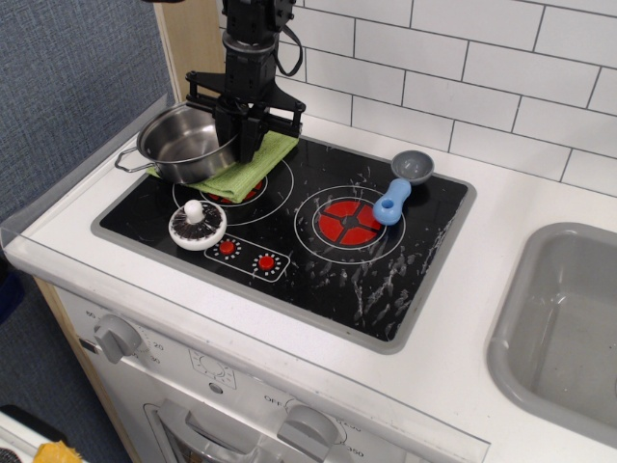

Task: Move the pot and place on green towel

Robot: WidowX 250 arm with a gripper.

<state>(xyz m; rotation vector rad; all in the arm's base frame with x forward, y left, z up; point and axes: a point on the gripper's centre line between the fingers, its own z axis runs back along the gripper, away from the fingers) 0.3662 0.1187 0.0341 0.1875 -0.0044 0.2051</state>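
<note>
Gripping the pot (185, 143) by its right rim, the gripper (238, 135) comes straight down from the top of frame, black fingers closed on the steel wall. Pot is over the left part of the green towel (243, 166), tilted slightly, overhanging the cloth's left edge toward the counter. Can't tell if its base is resting on the cloth or just above it. 1 wire loop handle sticks out at lower left; the other is hidden behind the gripper.

Towel lies on the back-left burner of the black cooktop (289, 241), partly covering the red ring there. Only its right and front parts show past the pot.

Just in front of the towel: white mushroom-like toy (198, 224) on the glass, apart from the pot. Grey-and-blue scoop (401, 183) sits near the back edge of the cooktop by the right burner, well apart from the gripper. Grey sink (569, 323) at far right. White tile wall behind.
</note>
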